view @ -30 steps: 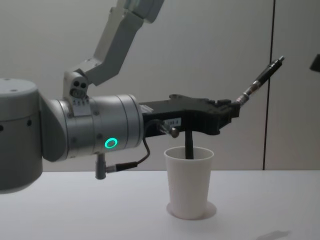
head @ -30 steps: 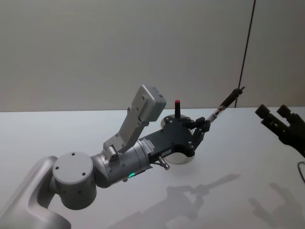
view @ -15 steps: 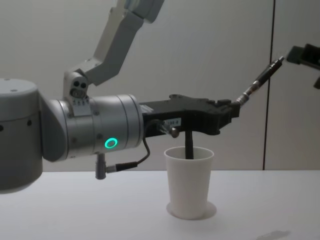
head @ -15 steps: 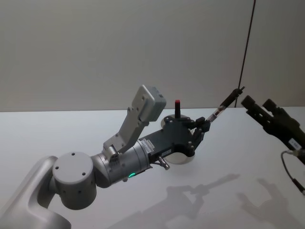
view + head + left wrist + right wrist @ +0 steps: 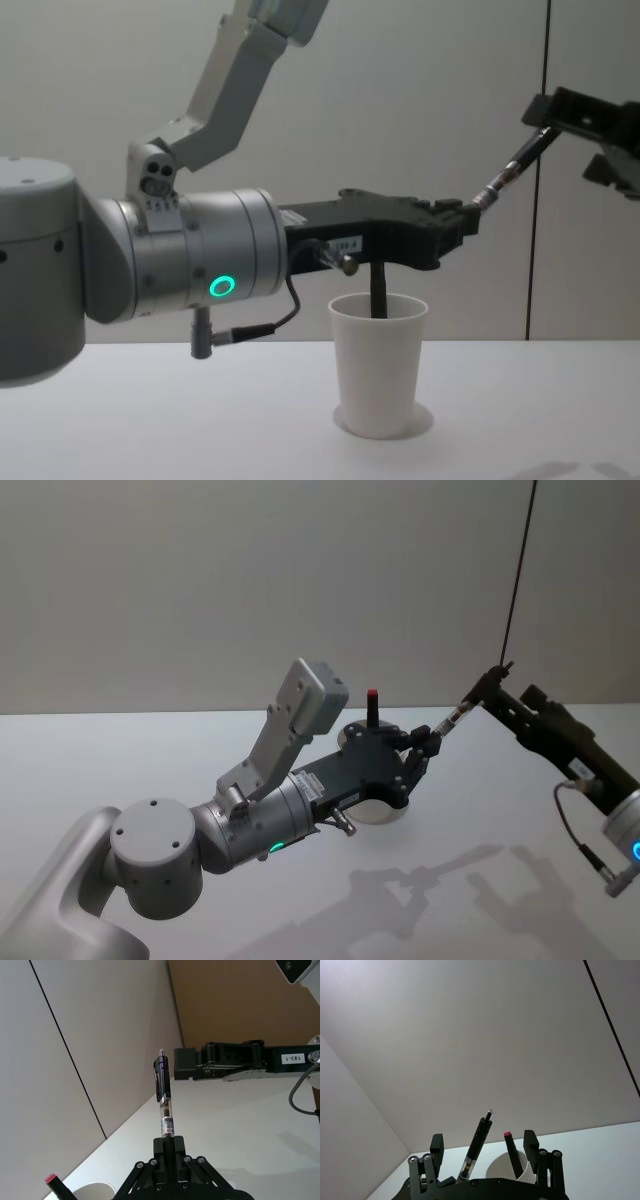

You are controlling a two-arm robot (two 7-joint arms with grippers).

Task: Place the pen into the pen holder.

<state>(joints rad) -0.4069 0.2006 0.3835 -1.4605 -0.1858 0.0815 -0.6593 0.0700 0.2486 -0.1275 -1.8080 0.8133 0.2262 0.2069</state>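
Left pincer (image 5: 428, 742) holding pen (image 5: 458, 715), right pincer (image 5: 510, 695) near, pale table (image 5: 150, 750), wall (image 5: 250, 580)

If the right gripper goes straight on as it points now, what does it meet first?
Probably the pen: its free end shows between the right gripper's open fingers. Behind it, the left gripper. Depth uncertain.

The tapered white paper cup (image 5: 378, 365) looks matt, with a smooth rolled rim. The slim pen (image 5: 163, 1095) has a glossy black plastic top and a clear, shiny barrel. The left tool (image 5: 425, 742) and right tool (image 5: 510, 698) are matt black, dotted with small bright metal screws. The left arm's round housing (image 5: 190, 258) is satin silver metal. The white counter (image 5: 120, 415) is smooth and matt.
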